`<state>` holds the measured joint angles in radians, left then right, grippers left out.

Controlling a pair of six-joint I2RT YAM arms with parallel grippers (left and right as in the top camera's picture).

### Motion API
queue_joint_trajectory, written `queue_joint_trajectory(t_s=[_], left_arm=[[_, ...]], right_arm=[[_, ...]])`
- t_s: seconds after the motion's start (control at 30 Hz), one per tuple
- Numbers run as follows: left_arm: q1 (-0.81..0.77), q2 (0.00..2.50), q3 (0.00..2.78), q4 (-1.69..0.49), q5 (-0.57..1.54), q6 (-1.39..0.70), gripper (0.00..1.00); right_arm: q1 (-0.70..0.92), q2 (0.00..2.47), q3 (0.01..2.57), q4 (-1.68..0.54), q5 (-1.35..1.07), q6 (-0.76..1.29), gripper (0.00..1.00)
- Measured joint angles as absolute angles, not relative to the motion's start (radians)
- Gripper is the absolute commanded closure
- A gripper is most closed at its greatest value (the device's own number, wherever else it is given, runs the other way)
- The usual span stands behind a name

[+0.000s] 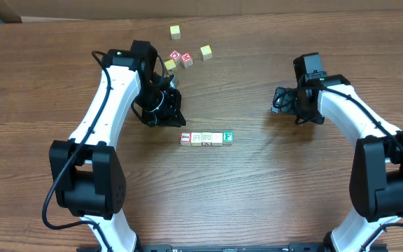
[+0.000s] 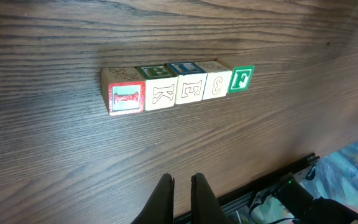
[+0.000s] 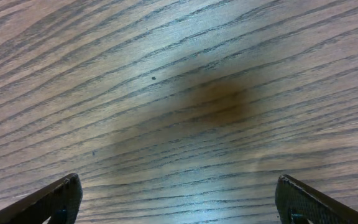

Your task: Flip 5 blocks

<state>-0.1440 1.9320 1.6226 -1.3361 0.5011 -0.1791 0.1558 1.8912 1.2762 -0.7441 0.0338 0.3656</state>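
Note:
Five small wooden blocks stand in a tight row [image 1: 207,138] at the table's middle. In the left wrist view they read, left to right, a red-and-white block [image 2: 127,98], three pale blocks [image 2: 160,93] [image 2: 191,89] [image 2: 216,84] and a green-faced block [image 2: 241,79]. My left gripper [image 1: 175,117] [image 2: 182,183] is shut with nothing in it, a short way behind the row and to its left, not touching it. My right gripper [image 1: 280,102] [image 3: 179,196] stands open over bare wood, far right of the row, its fingers [image 3: 61,199] wide apart.
Behind the left arm lie loose cubes: yellow ones [image 1: 175,31] [image 1: 206,52] [image 1: 170,65] and two red-faced ones [image 1: 175,56] [image 1: 187,60]. The table's front edge [image 2: 278,171] shows in the left wrist view.

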Motion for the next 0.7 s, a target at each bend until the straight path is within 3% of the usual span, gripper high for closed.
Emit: queue_joint_trajectory(t_s=[0.7], left_arm=[[-0.144, 1.932, 1.623, -1.377, 0.538, -0.125, 0.94]], right_arm=[[0.156, 1.891, 1.276, -0.744, 0.034, 0.366, 0.00]])
